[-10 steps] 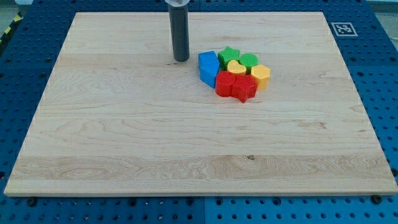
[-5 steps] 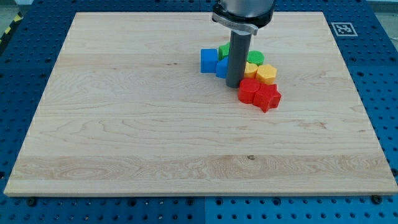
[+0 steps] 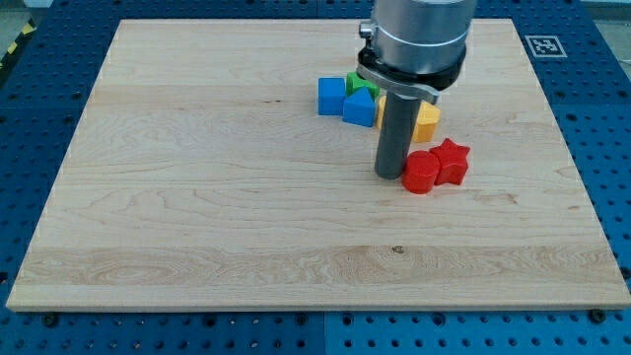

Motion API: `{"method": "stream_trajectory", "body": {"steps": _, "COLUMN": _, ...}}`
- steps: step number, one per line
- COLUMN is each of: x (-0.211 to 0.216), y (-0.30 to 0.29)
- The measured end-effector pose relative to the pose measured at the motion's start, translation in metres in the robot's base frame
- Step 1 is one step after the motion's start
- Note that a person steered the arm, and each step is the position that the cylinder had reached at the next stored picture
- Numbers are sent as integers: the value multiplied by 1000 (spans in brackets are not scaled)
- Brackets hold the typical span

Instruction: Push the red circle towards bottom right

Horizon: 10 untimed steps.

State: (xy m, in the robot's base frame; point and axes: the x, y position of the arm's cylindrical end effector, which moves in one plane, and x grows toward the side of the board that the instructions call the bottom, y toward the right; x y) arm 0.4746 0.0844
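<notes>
The red circle [image 3: 421, 172] lies on the wooden board right of its middle. My tip [image 3: 390, 176] stands against the circle's left side. A red star [image 3: 452, 161] touches the circle on its upper right. Above and left of them sit a blue square block [image 3: 331, 96], a blue block with a slanted top [image 3: 359, 106], a green block [image 3: 358, 82] and a yellow block [image 3: 427, 121]. The arm hides other blocks of that cluster.
The wooden board [image 3: 197, 197] lies on a blue perforated table. A black and white marker tag [image 3: 541, 44] sits off the board's top right corner.
My tip has moved from the cluster's upper left through it toward the view's bottom right. The red circle and red star were pushed down and right, away from the other blocks.
</notes>
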Motion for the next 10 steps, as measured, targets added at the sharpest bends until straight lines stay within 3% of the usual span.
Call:
{"method": "stream_trajectory", "body": {"steps": 3, "x": -17, "y": 18}}
{"method": "stream_trajectory", "body": {"steps": 5, "x": 18, "y": 28}}
{"method": "stream_trajectory", "body": {"steps": 7, "x": 40, "y": 3}}
{"method": "stream_trajectory", "body": {"steps": 10, "x": 47, "y": 72}}
